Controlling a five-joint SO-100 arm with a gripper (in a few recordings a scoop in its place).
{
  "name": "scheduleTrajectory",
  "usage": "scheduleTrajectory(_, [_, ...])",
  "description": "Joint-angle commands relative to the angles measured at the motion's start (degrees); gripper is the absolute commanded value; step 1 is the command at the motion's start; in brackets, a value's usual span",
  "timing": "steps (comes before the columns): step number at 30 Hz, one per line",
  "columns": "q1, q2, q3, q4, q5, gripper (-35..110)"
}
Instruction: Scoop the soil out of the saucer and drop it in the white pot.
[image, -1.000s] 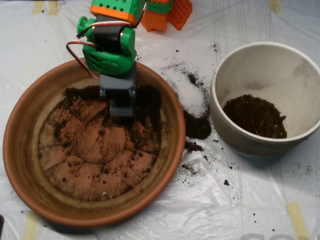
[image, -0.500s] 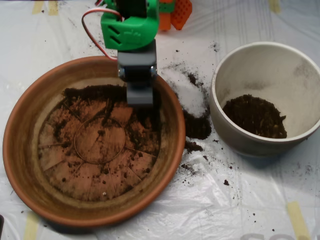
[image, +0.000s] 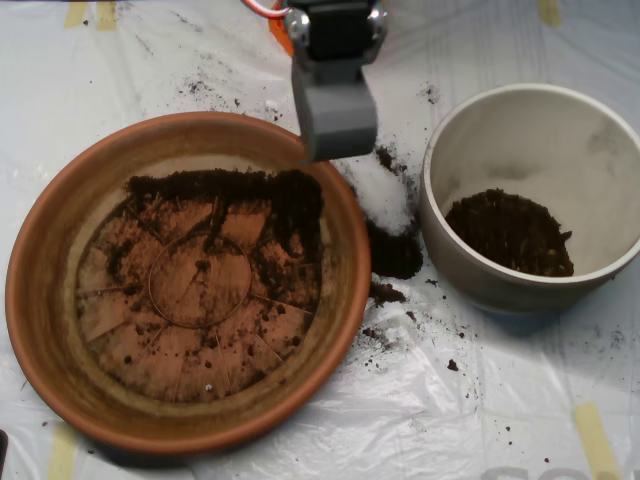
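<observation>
Terracotta first: the wide, shallow, round orange clay saucer (image: 40, 300) sits below and left of my grey clamshell scoop (image: 335, 125), whose lower edge overlaps the saucer's upper right rim in the overhead view. I note that the dish floor is mostly bare, with its radial lines and ring showing through a thin brown film. Dark, crumbly potting soil (image: 285, 205) remains as a band along the floor's upper edge, thickest just below the scoop, with small clumps scattered further down.

To the scoop's right and slightly below stands the round, deep, off-white pot (image: 600, 130). A dark heap of soil (image: 510, 232) lies on its floor, towards the near wall.

Between scoop and pot, just right of the scoop's lower corner, I see a white granular powder patch (image: 385, 195). Spilled soil (image: 395, 252) lies directly below it on the crinkled clear plastic sheet (image: 450, 400) covering the table.

Scoop state: I see only its closed grey back from above; the shells are shut, but I cannot tell what they carry.
</observation>
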Motion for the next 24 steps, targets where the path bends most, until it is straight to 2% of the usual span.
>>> scheduleTrajectory(1, [-6.15,-0.44,-11.07,2.11,-0.62,-1])
scheduleTrajectory(5, [-12.04,-9.76,-25.40,6.15,-0.97,-1])
scheduleTrajectory(11, [-20.13,-29.36,-55.72,17.23,-0.97,-1])
scheduleTrajectory(15, [-23.03,-38.76,-65.39,20.83,0.35,0])
scheduleTrajectory(19, [-25.14,-38.76,-59.68,20.83,-0.18,15])
scheduleTrajectory(21, [-25.40,-37.97,-57.66,20.83,-1.05,34])
scheduleTrajectory(24, [-25.31,-35.86,-55.63,20.83,-1.14,40])
